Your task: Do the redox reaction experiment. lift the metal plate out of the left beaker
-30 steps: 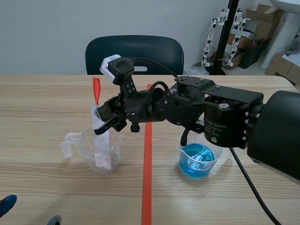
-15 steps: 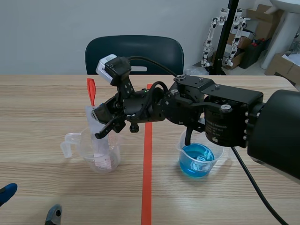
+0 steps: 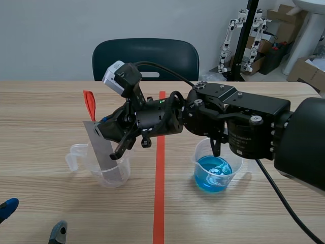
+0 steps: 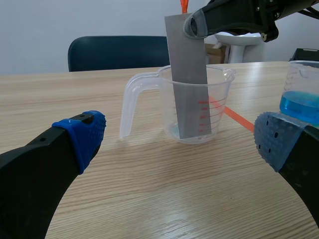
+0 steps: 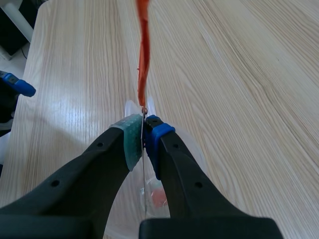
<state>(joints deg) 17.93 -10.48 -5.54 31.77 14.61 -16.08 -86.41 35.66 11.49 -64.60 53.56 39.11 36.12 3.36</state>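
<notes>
A grey metal plate [image 3: 104,150] with an orange-red tag [image 3: 89,104] at its top stands tilted in the clear left beaker [image 3: 104,165], its lower end still inside. My right gripper [image 3: 109,133] reaches across the middle and is shut on the plate's upper part. From the right wrist, the plate [image 5: 143,164] shows edge-on between the pads, the orange tag [image 5: 143,55] ahead. From the left wrist, the plate [image 4: 188,79] rises out of the beaker [image 4: 182,107], held by the other arm's fingers [image 4: 199,25]. My left gripper [image 4: 174,139] is open, low near the table's front edge.
A second beaker [image 3: 216,168] with blue liquid stands right of the orange tape line [image 3: 160,193]. A dark chair [image 3: 144,58] is behind the table. My left fingertips [image 3: 6,208] show at the front left corner. Boxes and gear stand at the back right.
The right gripper has tilted and drawn the plate up and to the left; more of the grey plate now shows above the beaker's rim. The left gripper has hardly moved.
</notes>
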